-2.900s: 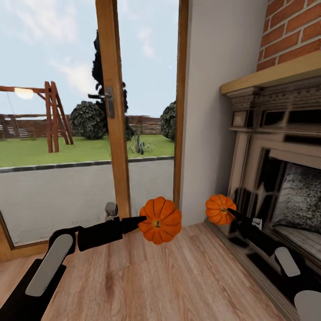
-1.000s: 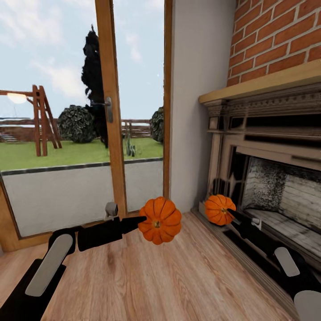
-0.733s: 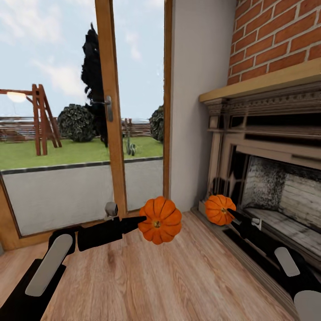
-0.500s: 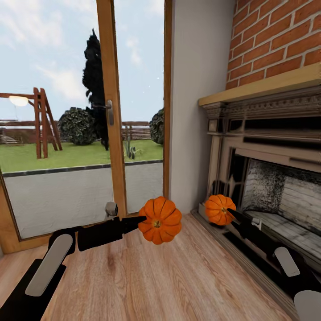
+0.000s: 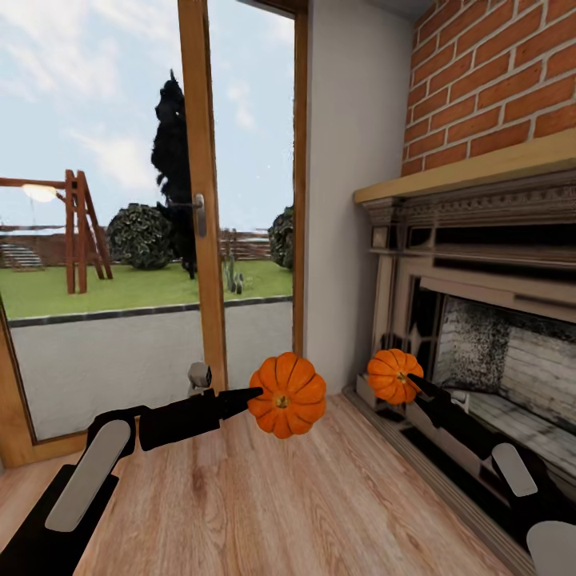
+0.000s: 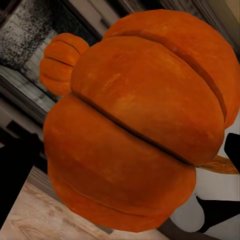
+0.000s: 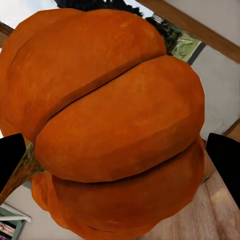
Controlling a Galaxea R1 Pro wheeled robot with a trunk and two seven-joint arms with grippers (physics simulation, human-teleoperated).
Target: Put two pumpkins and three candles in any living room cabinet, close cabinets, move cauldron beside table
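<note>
Carrying two pumpkins, left tool (image 5: 254, 394) one (image 5: 287, 395), right tool (image 5: 410, 379) one (image 5: 392, 375)

Left tool (image 5: 254, 394): a fingertip shows in front of the larger pumpkin's left edge in the head view; how the jaws stand cannot be read there. In the left wrist view that pumpkin (image 6: 135, 130) runs past the frame edge, and the second pumpkin (image 6: 62, 62) shows as a partial lobe behind it.

Right tool (image 5: 414, 386): tip merges with the smaller pumpkin (image 5: 392, 376) and the dark fireplace (image 5: 488, 336) surround; finger outline indistinct. In the right wrist view the pumpkin (image 7: 112, 117) is cropped at the frame edges, two dark fingertips (image 7: 224, 160) showing at its sides.

Fireplace is cut off by the right edge; firebox interior blurred.
</note>
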